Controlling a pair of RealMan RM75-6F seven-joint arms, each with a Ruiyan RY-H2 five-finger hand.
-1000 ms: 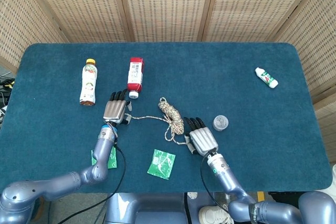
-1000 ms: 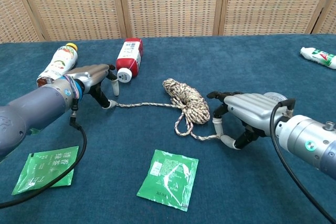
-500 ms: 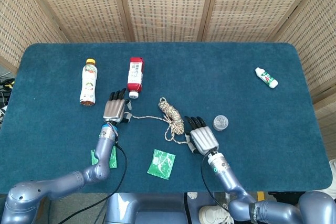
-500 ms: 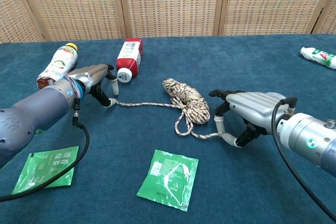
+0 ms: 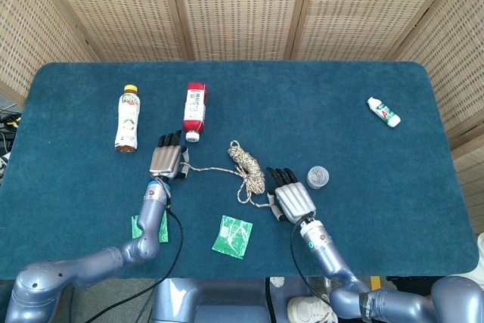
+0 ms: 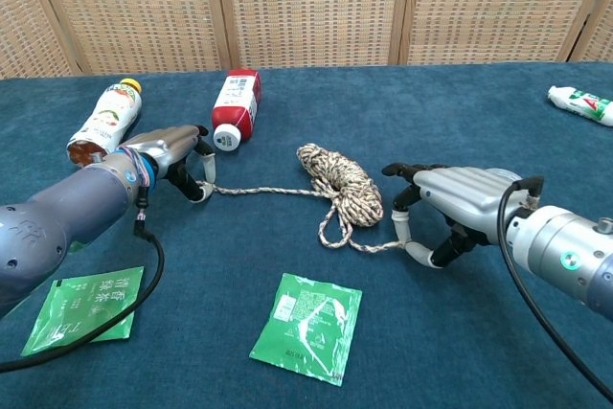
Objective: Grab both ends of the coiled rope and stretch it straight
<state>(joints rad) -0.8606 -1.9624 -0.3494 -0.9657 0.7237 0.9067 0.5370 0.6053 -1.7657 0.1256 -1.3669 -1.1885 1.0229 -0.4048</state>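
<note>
The rope's coiled bundle (image 5: pixel 248 164) (image 6: pixel 343 182) lies mid-table on the blue cloth. One strand runs left, nearly straight, to my left hand (image 5: pixel 165 159) (image 6: pixel 172 155), which pinches that rope end between thumb and a finger low on the cloth. A short loop leads right to my right hand (image 5: pixel 291 198) (image 6: pixel 460 203). It pinches the other end at the cloth, with its other fingers arched above. The bundle stays wound between the two hands.
An orange-capped drink bottle (image 5: pixel 127 117) and a red-and-white bottle (image 5: pixel 195 109) lie behind my left hand. A round silvery tub (image 5: pixel 318 177) sits just right of my right hand. Green packets (image 6: pixel 306 326) (image 6: pixel 84 306) lie at the front. A white tube (image 5: pixel 384 112) lies far right.
My left hand has sunk a little lower with its rope end, and my right hand has edged slightly right. The coil has not unwound.
</note>
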